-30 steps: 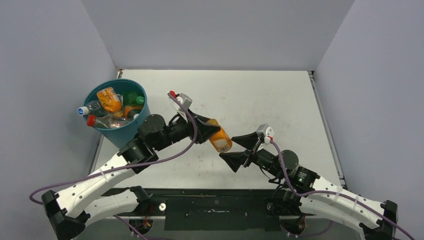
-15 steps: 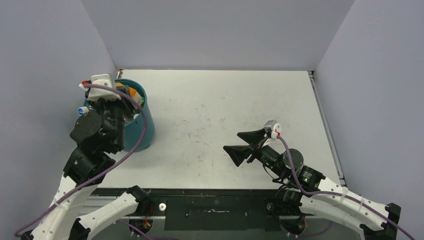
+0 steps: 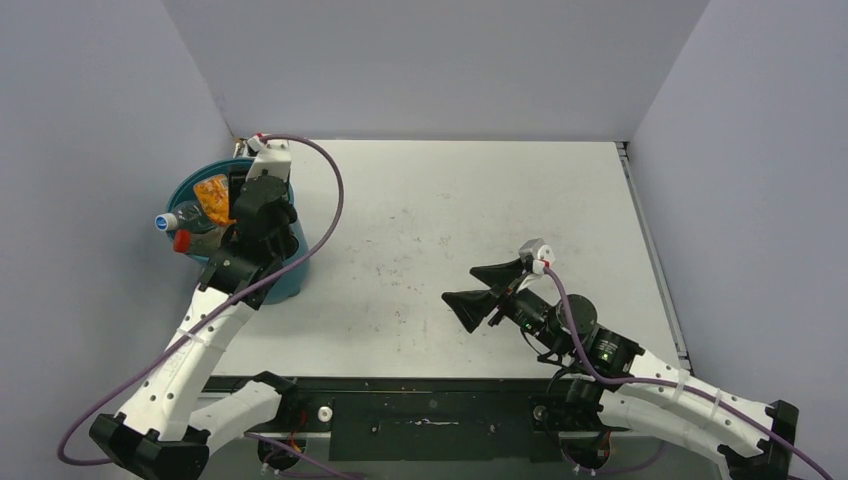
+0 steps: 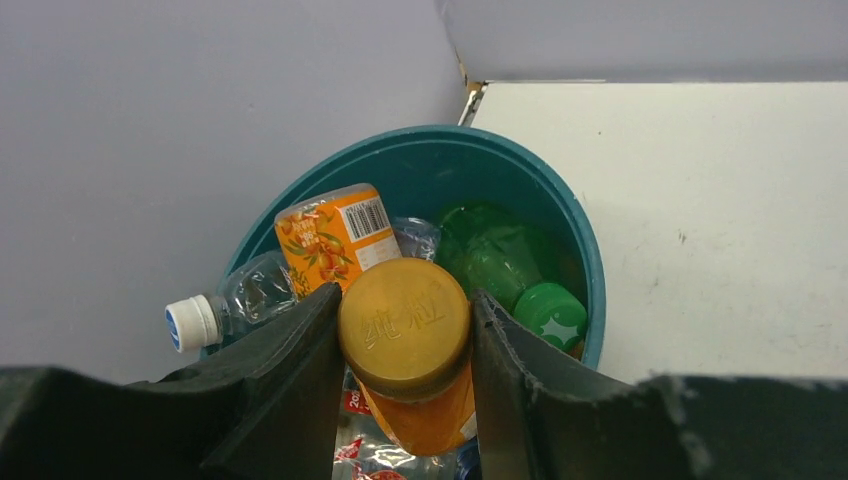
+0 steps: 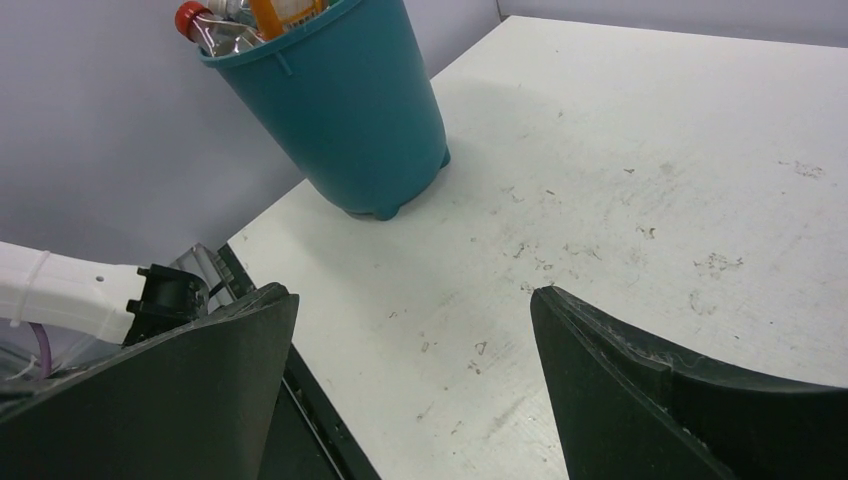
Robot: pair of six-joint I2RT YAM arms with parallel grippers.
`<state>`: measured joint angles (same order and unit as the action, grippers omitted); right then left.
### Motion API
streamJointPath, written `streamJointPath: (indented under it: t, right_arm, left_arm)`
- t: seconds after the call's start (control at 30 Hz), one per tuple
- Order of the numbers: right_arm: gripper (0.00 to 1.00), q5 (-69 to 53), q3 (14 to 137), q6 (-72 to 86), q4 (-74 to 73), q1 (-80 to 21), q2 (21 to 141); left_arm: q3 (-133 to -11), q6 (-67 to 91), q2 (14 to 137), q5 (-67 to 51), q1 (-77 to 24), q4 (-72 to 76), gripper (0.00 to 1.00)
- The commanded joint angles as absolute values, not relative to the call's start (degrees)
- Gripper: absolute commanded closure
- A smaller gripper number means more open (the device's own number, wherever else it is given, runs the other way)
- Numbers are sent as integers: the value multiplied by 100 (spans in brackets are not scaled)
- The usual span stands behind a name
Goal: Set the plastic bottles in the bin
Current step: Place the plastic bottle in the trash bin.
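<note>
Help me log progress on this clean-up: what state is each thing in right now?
left gripper, shut on held bottle
held bottle, capped, hanging over the bin, not released
bin, upright, piled to the rim
green bottle, capped, lying in the bin
clear bottle, capped, neck poking over the rim
right gripper, open, empty

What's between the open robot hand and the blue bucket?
Only bare table between the right gripper and the bin, clearest in the right wrist view.
</note>
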<state>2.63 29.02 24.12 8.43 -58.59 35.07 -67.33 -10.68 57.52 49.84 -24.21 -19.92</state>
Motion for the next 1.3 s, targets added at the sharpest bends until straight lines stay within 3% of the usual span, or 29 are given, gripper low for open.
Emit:
streamJointPath:
  t: [0.0,0.33,0.47,0.53,0.7,0.83,0.87,0.97,1.0,1.1,1.27]
  right_arm:
    - [10,345,2989,2491,967,-5893,3345]
    - [10,419,2985,2558,866,-5895,3276]
    - [10,473,2991,2541,785,-5902,3218]
    - [10,491,2991,2537,783,-5898,3208]
    - [10,469,2941,2570,881,-5896,3264]
    - [10,444,2909,2594,950,-5904,3311]
    - [10,440,2907,2600,950,-5898,3325]
    - [10,440,2927,2606,951,-5898,3348]
    - [10,442,2931,2593,949,-5897,3347]
    - [10,459,2927,2601,954,-5893,3361]
    - [10,458,2956,2606,934,-5899,3377]
  left_arm:
    - [-6634,-1352,5709,5248,-2362,-1429,100]
    - [-6921,-658,6420,5140,-2127,-2219,99]
    - [-6880,-598,6316,5179,-2127,-2241,70]
    - [-6893,-611,6197,5207,-2127,-2243,62]
    - [-6962,-607,6009,5244,-2128,-2475,61]
    - [-6807,-591,5882,5228,-2127,-2569,73]
    - [-6789,-556,5871,5193,-2127,-2639,71]
    - [-6741,-454,5843,5105,-2135,-2750,43]
    - [-6733,-450,5826,5091,-2136,-2749,39]
    - [-6771,-453,5769,5062,-2149,-2757,32]
    - [-6899,-469,5742,5020,-2233,-2776,28]
